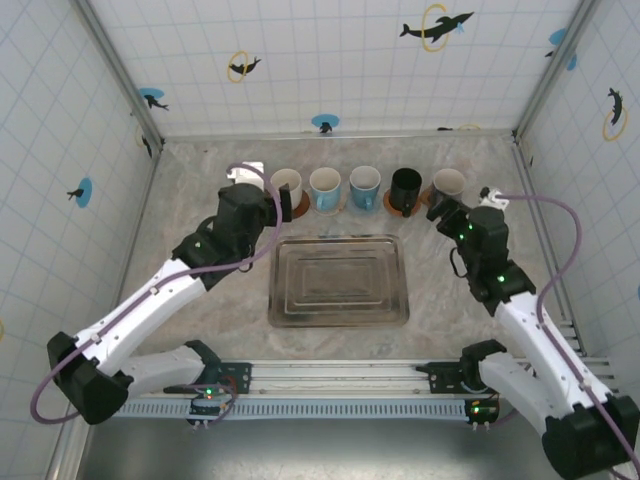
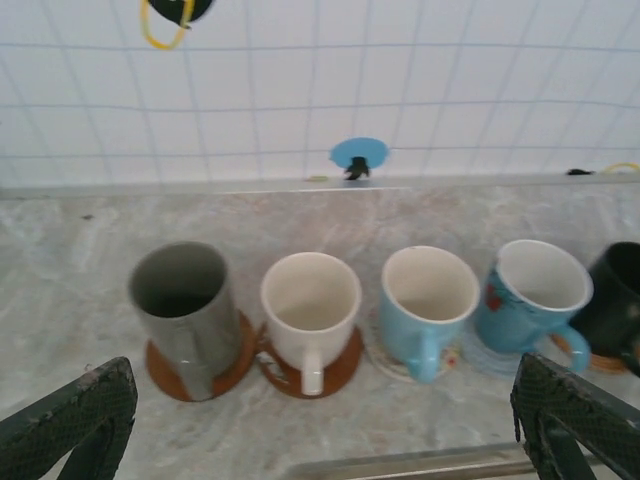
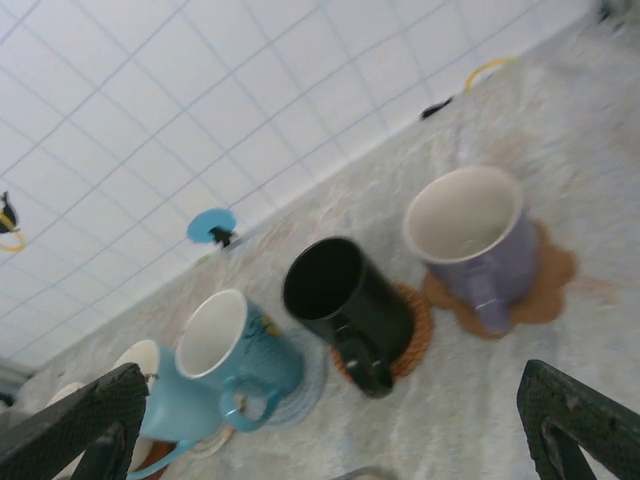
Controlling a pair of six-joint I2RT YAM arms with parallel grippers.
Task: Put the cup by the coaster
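Left wrist view: empty grey cup [image 2: 185, 300] on coaster [image 2: 160, 375] at far edge of tabletop [image 2: 60, 260]; left end effector [image 2: 320, 405], right end effector [image 3: 330, 425] spread

In the left wrist view, the glossy black ceramic mug [image 2: 612, 310] is cut off by the right edge, and the flat silver metal tray [image 2: 420, 464] shows as a sliver along the bottom edge. In the right wrist view, the pale blue ceramic mug [image 3: 168, 412] sits partly hidden behind a dark jaw at lower left.
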